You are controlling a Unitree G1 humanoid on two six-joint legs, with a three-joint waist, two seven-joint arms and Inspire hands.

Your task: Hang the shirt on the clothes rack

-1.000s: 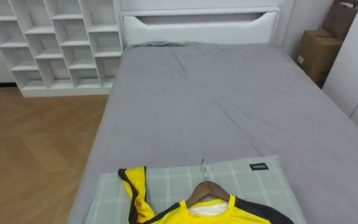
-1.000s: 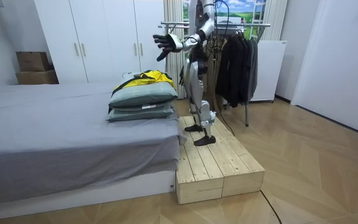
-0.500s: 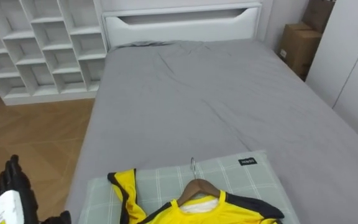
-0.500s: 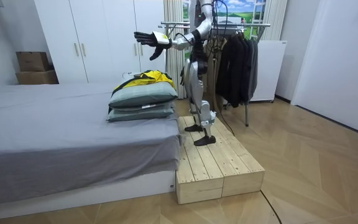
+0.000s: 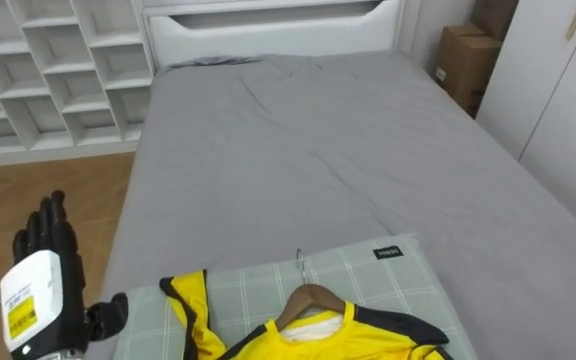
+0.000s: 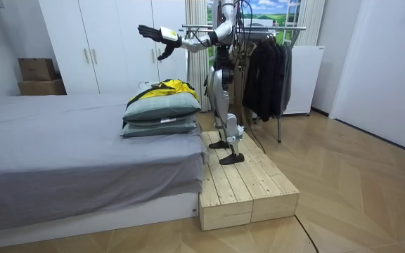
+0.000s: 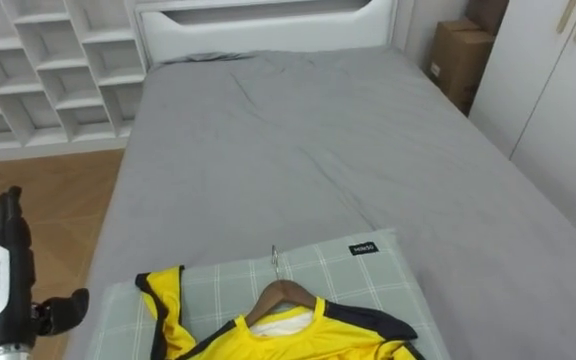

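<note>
A yellow shirt (image 5: 303,342) with dark trim lies on a wooden hanger (image 5: 309,297), whose metal hook (image 5: 299,262) points up the bed. Both rest on a checked green pillow (image 5: 368,280) at the foot of the bed; in the room view the shirt (image 6: 164,88) tops a stack of pillows (image 6: 160,116). My left hand (image 5: 44,288) is raised at the lower left, fingers straight and spread, holding nothing, left of the shirt and apart from it. In the room view that hand (image 6: 151,32) reaches out high over the pillows.
I stand on a wooden platform (image 6: 248,186) at the foot of the grey bed (image 5: 318,150). Behind me is a clothes rack (image 6: 276,29) with dark garments (image 6: 266,70). White cube shelves (image 5: 48,70) stand far left, cardboard boxes (image 5: 463,58) and wardrobe doors far right.
My left arm has swung up and towards the room view's left, bringing the open hand into the eye view at lower left. The head camera has shifted; the shirt has not moved.
</note>
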